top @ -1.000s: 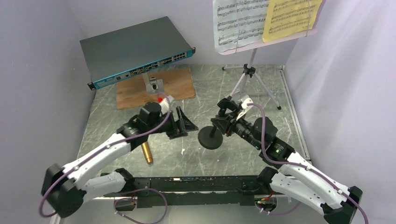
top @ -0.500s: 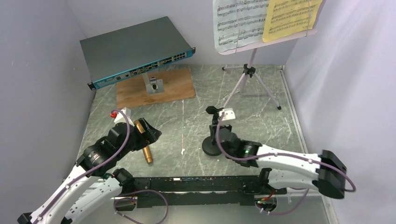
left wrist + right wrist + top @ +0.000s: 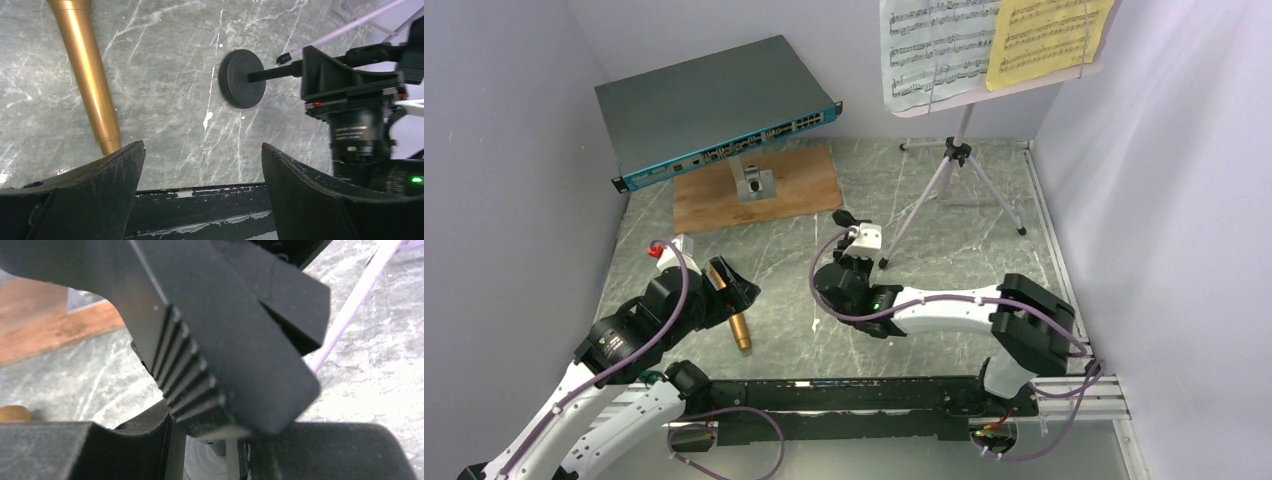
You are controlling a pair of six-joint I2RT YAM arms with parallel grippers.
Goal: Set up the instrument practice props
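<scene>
Right gripper (image 3: 325,75) is pinching the mic stand (image 3: 242,77) at the mic's (image 3: 87,75) 3 o'clock, likely positioning it.
Left gripper (image 3: 202,147) is hovering empty, agape.

- Top external: looks down from above and behind the arm bases, far enough to take in the whole desk (image 3: 864,180).
- Left wrist: looks down past the left fingers (image 3: 75,200), near the desk; shares the gold microphone (image 3: 87,75) and mic stand (image 3: 241,77) with the top view.
- Right wrist: so near that the mic stand's black clip fills much of the frame; the wooden board (image 3: 45,325) at its edge shows from above too.
</scene>
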